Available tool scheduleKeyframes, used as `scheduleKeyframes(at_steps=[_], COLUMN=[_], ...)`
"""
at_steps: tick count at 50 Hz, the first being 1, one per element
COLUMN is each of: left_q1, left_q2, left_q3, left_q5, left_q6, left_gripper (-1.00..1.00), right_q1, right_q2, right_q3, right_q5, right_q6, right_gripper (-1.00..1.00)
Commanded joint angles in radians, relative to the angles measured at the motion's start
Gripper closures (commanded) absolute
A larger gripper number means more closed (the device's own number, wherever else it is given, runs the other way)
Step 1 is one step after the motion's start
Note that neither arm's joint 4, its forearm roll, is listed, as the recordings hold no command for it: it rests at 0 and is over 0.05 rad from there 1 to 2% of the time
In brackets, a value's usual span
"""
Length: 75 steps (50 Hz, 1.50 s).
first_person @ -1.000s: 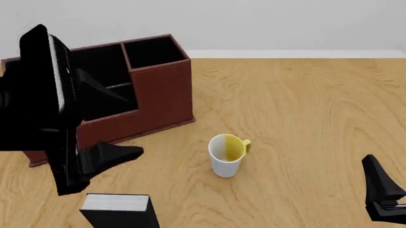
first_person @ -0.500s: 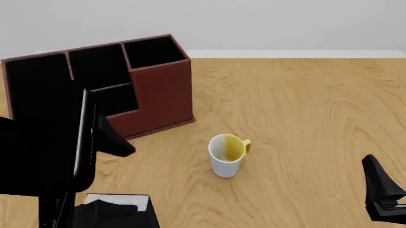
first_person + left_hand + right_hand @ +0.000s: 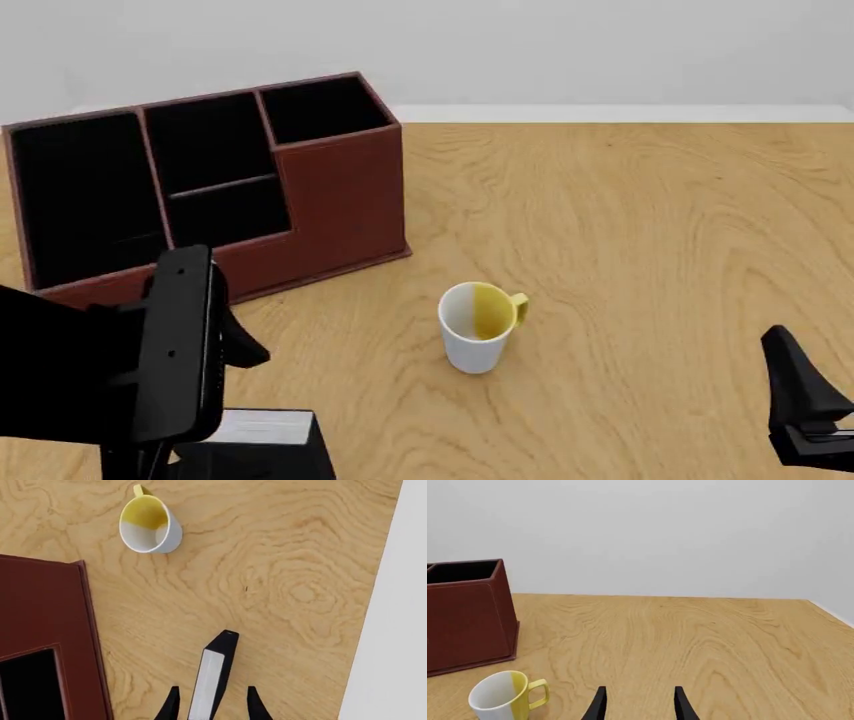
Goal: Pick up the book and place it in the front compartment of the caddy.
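So the small thick black book with white page edges (image 3: 254,443) is mostly lost in the front view: the bottom edge chops it off, and the bulky black left arm (image 3: 94,375) covers its near-left corner. That arm also blocks the low front-left part of the big reddish-brown leather-look caddy (image 3: 340,190). The left claw (image 3: 210,705) only shows two fingertips in its wrist view, with the rest cut off, and I can't tell if they actually touch the book. The right claw (image 3: 637,704) is cropped the same way.
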Motion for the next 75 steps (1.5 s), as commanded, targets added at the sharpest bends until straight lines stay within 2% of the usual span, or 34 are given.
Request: scheduleKeyframes(at_steps=[1, 7, 23, 32, 51, 64, 70, 75], left_q1=[0.055, 0.086, 0.066, 0.103, 0.108, 0.153, 0.16, 0.203], left_q2=[-0.001, 0.005, 0.024, 0.022, 0.027, 0.025, 0.02, 0.017], left_q3=[0.057, 0.088, 0.138, 0.174, 0.213, 0.246, 0.244, 0.252], left_q5=[-0.031, -0.059, -0.106, -0.131, -0.14, -0.147, -0.137, -0.142], left_q6=[0.036, 0.059, 0.008, 0.033, 0.016, 0.054, 0.049, 0.085], left_gripper=[-1.0, -1.0, -1.0, -1.0, -1.0, -1.0, -1.0, -1.0], right_q1=[0.0, 0.0, 0.0, 0.0, 0.0, 0.0, 0.0, 0.0], right_q2=[0.001, 0.001, 0.002, 0.001, 0.0, 0.001, 0.0, 0.001], right_q3=[0.0, 0.0, 0.0, 0.0, 0.0, 0.0, 0.0, 0.0], right_q5=[-0.001, -0.001, -0.002, -0.001, -0.001, 0.0, 0.0, 0.0], right_q6=[0.0, 0.001, 0.0, 0.0, 0.0, 0.001, 0.0, 0.001], right_gripper=[-1.0, -1.0, -1.0, -1.0, -1.0, -1.0, -1.0, -1.0])
